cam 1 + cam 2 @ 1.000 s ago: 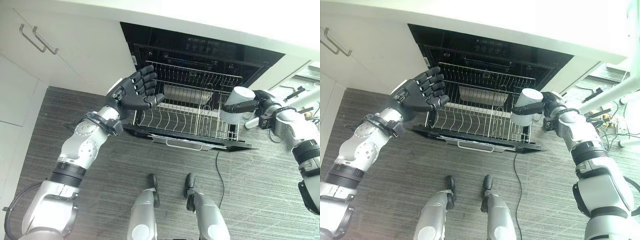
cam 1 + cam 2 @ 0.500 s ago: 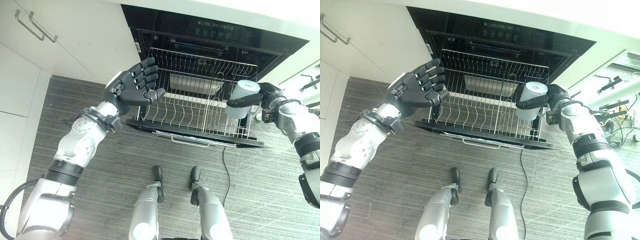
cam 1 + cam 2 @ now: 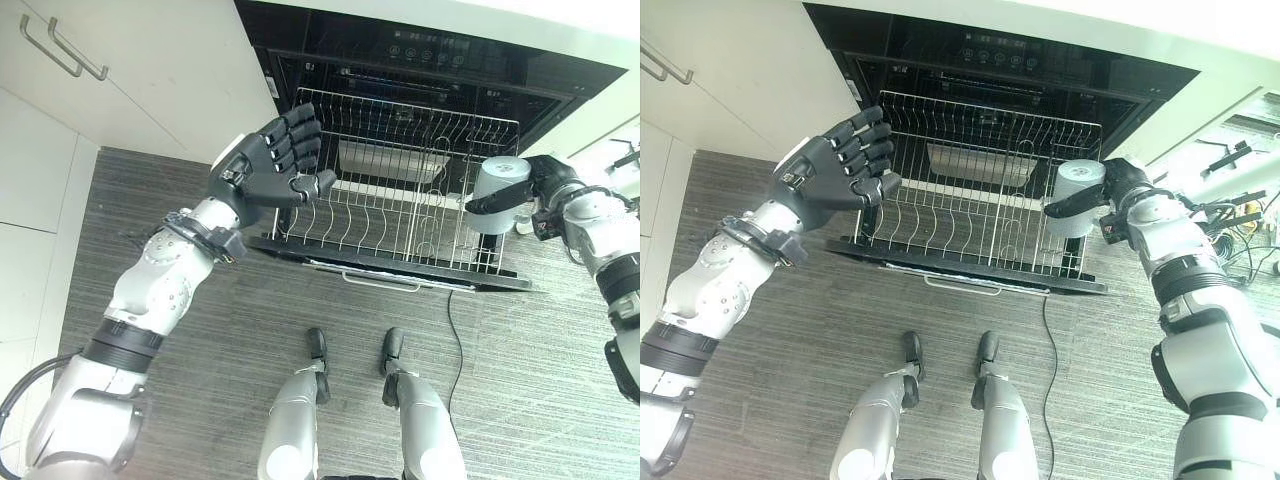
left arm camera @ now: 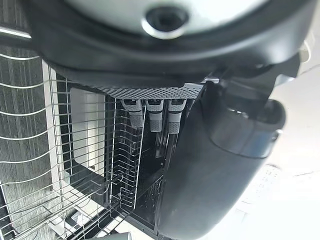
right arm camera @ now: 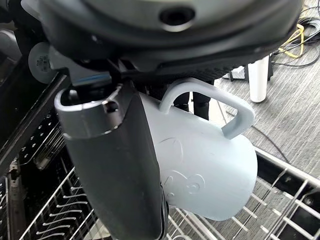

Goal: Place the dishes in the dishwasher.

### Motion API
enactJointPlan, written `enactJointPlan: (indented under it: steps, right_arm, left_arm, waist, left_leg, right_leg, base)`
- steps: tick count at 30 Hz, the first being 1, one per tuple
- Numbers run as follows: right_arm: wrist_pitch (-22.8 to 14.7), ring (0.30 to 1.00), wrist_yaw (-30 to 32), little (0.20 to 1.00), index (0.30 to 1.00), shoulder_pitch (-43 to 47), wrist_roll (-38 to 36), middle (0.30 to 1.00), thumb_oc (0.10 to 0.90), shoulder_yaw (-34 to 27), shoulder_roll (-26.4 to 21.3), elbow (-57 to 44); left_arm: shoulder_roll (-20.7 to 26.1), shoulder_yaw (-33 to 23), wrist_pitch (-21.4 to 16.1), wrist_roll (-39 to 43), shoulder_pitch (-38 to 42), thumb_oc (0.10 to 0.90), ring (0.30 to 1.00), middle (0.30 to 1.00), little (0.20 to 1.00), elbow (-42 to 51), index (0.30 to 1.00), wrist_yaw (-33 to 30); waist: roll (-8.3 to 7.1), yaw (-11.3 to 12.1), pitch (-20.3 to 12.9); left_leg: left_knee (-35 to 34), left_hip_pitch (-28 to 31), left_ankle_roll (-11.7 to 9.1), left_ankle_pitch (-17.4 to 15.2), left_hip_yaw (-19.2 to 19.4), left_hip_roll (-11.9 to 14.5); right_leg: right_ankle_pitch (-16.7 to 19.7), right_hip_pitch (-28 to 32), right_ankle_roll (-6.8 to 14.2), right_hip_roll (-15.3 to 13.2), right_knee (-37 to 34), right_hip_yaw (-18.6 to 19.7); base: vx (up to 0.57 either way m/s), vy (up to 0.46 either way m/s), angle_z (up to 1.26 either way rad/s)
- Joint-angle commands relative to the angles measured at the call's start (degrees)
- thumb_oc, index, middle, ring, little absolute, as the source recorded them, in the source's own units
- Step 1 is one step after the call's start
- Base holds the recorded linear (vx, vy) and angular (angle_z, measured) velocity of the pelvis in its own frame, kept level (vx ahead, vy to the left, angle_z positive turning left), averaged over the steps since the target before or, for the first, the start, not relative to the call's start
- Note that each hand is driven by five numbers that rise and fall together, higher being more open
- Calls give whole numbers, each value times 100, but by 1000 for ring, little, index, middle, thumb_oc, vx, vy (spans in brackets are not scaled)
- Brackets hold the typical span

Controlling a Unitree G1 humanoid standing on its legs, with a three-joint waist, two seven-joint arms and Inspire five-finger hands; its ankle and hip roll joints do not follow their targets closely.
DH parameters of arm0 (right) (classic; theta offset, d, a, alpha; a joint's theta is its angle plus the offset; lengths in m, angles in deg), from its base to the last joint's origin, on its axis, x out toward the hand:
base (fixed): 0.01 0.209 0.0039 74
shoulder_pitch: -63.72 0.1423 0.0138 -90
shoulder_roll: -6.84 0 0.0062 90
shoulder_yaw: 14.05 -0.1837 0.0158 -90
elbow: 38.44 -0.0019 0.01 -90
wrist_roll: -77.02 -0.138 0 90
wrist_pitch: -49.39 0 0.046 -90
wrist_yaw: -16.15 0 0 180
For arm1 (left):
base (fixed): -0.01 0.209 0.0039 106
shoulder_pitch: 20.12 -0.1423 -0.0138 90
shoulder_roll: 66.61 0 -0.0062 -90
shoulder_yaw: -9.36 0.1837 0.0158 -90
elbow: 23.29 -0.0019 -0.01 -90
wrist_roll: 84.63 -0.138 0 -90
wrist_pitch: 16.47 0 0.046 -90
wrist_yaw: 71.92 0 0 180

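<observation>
A pale grey-blue mug (image 3: 497, 193) hangs in the air over the right end of the pulled-out wire dish rack (image 3: 390, 215). My right hand (image 3: 548, 190) is shut on the mug (image 5: 200, 165), thumb across its side, the handle (image 5: 210, 102) sticking out by the palm. The mug (image 3: 1074, 197) is turned so its flat round end faces up. My left hand (image 3: 270, 170) floats above the rack's left end, fingers straight and spread, holding nothing. A pale panel shows through the wires below the rack.
The open dishwasher (image 3: 430, 60) is set under a white counter, its upright front panel pulled out with the rack. White cabinets with bar handles (image 3: 60, 50) stand to the left. A grey wood-pattern floor (image 3: 200, 380) lies in front.
My right hand has carried the mug down over the rack's right end. The camera has shifted, and my left hand holds its pose.
</observation>
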Motion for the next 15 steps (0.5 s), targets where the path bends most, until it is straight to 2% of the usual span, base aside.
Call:
enactJointPlan:
  steps: [1, 5, 15]
  right_arm:
    - [-223, 300, 152, 300, 300, 999, 83, 300, 400, 313, -771, -169]
    - [-243, 300, 126, 300, 300, 939, -52, 300, 400, 251, -741, -200]
    - [-366, 300, 203, 300, 300, 770, -231, 300, 400, 16, -415, -189]
  left_arm:
    - [89, -188, -688, 353, 480, 800, 900, 900, 900, 742, 900, 91]
    - [99, -182, -664, 349, 490, 800, 900, 900, 900, 823, 900, 66]
    - [-39, -279, -740, 352, 452, 800, 900, 900, 900, 928, 900, 75]
  waist:
    - [82, 9, -260]
    - [66, 13, -265]
    - [174, 15, -242]
  left_leg:
    - [272, 59, -429, -728, -307, 147]
    - [272, 60, -431, -728, -308, 163]
    - [272, 34, -460, -693, -283, 158]
  right_leg:
    - [-552, -60, 595, -125, 359, 2]
    - [-544, -62, 600, -115, 359, -7]
    - [-565, -75, 572, -146, 359, -26]
  base:
    - [-24, -31, -2]
    - [0, 0, 0]
    - [-45, 21, 0]
